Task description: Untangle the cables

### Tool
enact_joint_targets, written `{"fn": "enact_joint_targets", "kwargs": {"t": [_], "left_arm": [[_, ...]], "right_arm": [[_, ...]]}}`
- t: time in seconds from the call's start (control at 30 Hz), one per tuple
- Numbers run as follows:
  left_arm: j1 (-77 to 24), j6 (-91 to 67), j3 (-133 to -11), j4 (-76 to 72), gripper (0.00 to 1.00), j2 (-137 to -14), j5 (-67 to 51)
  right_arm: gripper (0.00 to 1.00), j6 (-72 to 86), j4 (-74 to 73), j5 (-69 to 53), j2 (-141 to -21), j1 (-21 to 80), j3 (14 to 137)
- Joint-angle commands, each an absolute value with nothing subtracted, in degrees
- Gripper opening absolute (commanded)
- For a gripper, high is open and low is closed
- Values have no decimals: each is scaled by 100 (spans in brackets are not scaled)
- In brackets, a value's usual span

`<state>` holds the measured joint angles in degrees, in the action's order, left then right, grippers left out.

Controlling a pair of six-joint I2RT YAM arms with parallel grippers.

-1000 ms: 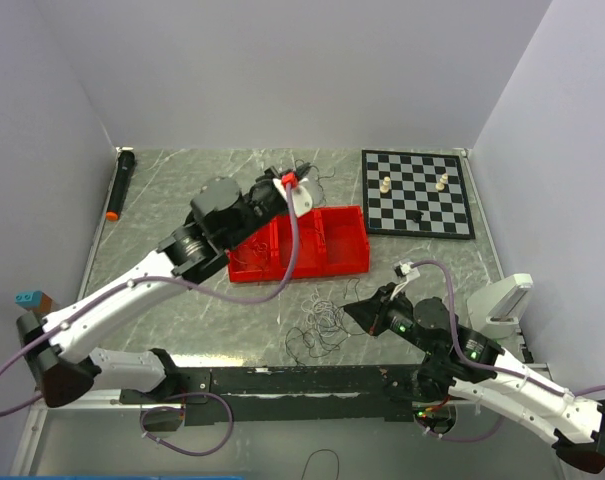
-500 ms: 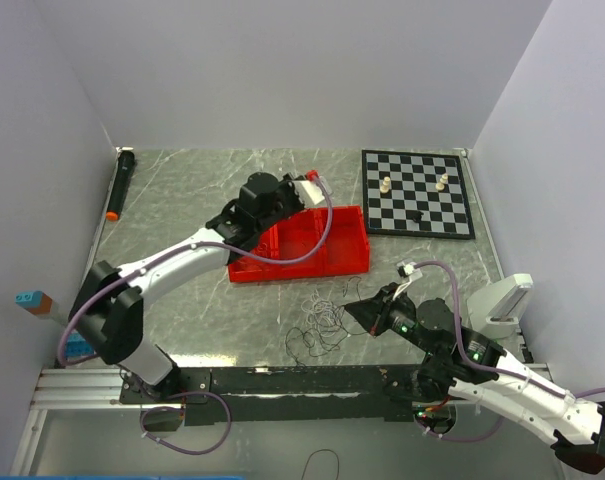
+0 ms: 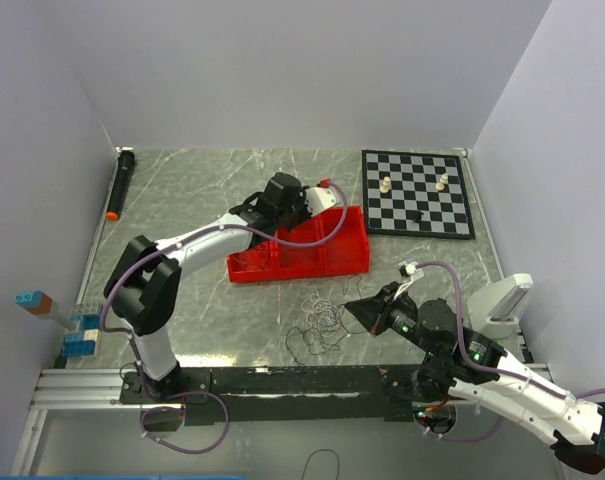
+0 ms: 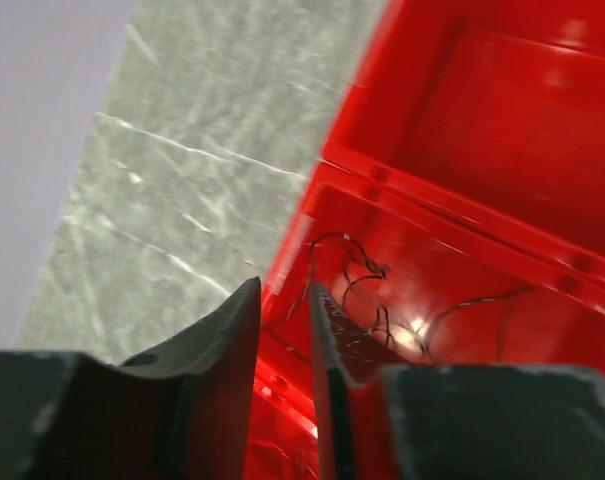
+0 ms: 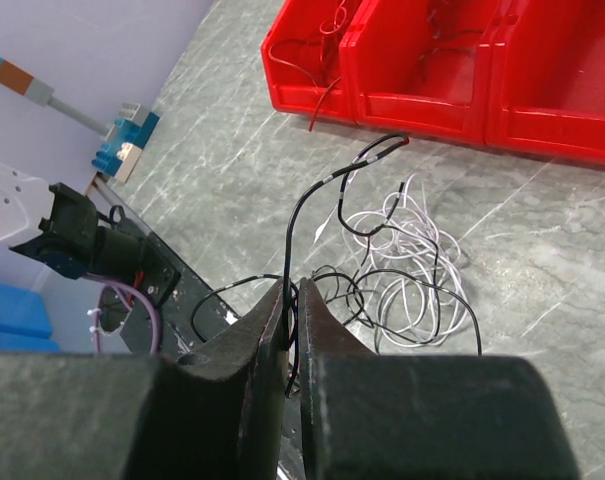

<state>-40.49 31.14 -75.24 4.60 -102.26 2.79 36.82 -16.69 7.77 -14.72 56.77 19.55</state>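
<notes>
1. Our left gripper [image 4: 284, 289] stands slightly parted over the red bin [image 4: 452, 110]. We see nothing clasped in it. Thin black wires [image 4: 367, 270] lie in the compartment just beyond its tips.
2. Our right gripper [image 5: 292, 285] is clenched on a black cable [image 5: 292, 230] rising from its tips. The cables [image 5: 412, 240] lie heaped just ahead.
3. Only the top view shows both grippers well apart; only the right wrist view shows the pinch.

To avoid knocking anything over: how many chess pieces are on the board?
3 on the chessboard: left light piece and right light piece around its middle rows, dark piece near its middle. More dark ones could blend in.
</notes>
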Motion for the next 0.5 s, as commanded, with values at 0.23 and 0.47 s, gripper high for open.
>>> {"fn": "enact_joint_targets", "kwargs": {"t": [0.23,0.47], "left_arm": [[-4087,2769,-7760,1740,75,-9159,-1010],[-4261,3356,-7963,3145,80,-8149,-3698]], "right_arm": [[13,3419,-1204,721,-1784,5713,2505],[13,3217,-941,554,-2153,5713,2821]]}}
